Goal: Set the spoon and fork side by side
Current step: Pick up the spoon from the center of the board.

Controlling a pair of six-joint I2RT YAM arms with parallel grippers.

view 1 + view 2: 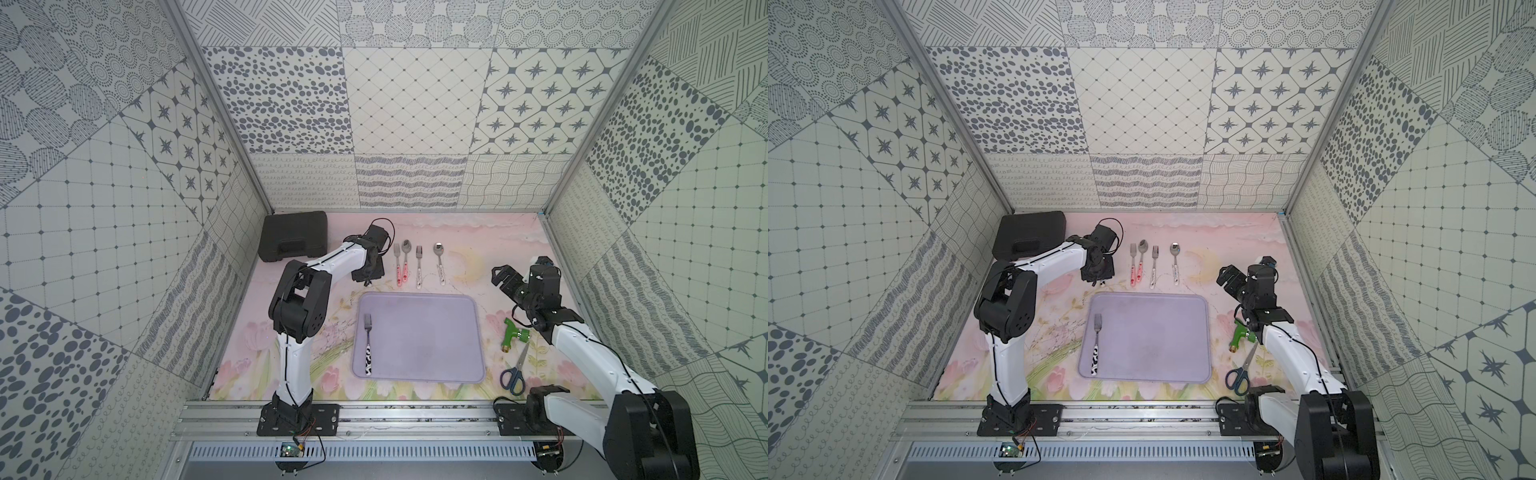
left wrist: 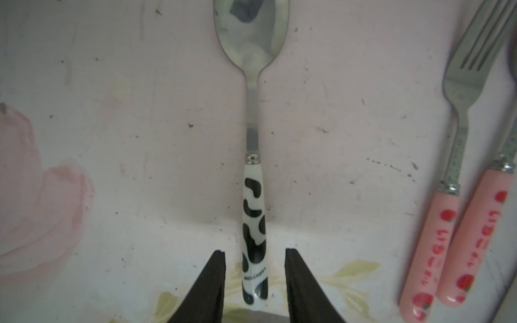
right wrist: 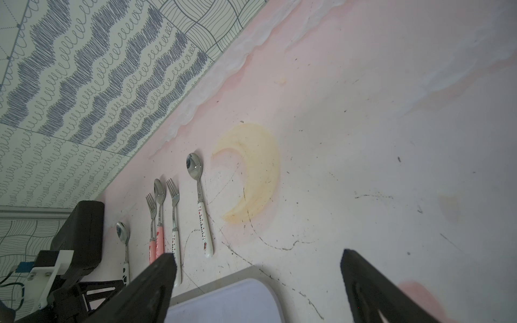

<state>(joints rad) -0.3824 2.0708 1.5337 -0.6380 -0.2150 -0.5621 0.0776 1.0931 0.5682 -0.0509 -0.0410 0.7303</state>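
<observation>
L fingers (image 2: 214, 279) straddle cow spoon (image 2: 253, 223) handle; not touching.

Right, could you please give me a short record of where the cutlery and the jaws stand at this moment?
cow-print fork: lying on the lavender tray, near the left arm's side
cow-print spoon: on the table mat beyond the tray, beside the strawberry-handled fork
left jaws: open, straddling the cow-print spoon's handle, gap on both sides
right jaws: open wide, empty, above the mat
task status: spoon and fork not yet side by side
</observation>
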